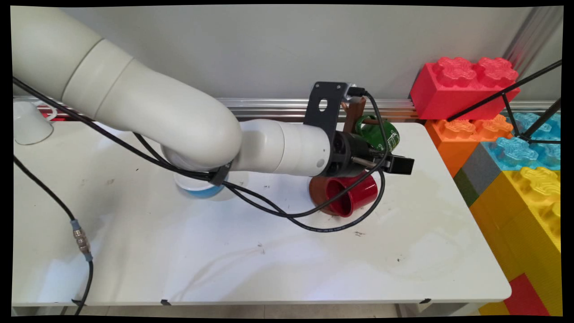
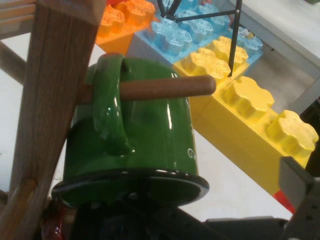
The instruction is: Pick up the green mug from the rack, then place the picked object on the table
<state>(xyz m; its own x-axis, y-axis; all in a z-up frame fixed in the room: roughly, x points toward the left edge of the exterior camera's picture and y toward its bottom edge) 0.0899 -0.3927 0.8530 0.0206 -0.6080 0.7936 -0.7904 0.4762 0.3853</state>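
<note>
A green mug (image 2: 145, 145) hangs by its handle on a peg (image 2: 167, 87) of a wooden mug tree (image 2: 50, 115), its dark rim turned towards the hand camera. In the main view the green mug (image 1: 381, 134) is at the table's far right, beside the tree's post (image 1: 356, 110). My gripper (image 1: 391, 154) is right at the mug's mouth and looks open. One finger (image 2: 298, 186) stands well clear to the mug's right; the other is hidden. A red mug (image 1: 352, 195) lies on its side by the tree's brown base (image 1: 316, 190), below the gripper.
A blue-and-white bowl (image 1: 200, 188) sits under the arm, and a white mug (image 1: 28, 122) stands at the far left. Big toy bricks in red (image 1: 464, 85), orange (image 1: 471, 130), blue (image 1: 522, 150) and yellow (image 1: 529, 202) are stacked beyond the table's right edge. Black cables loop over the table.
</note>
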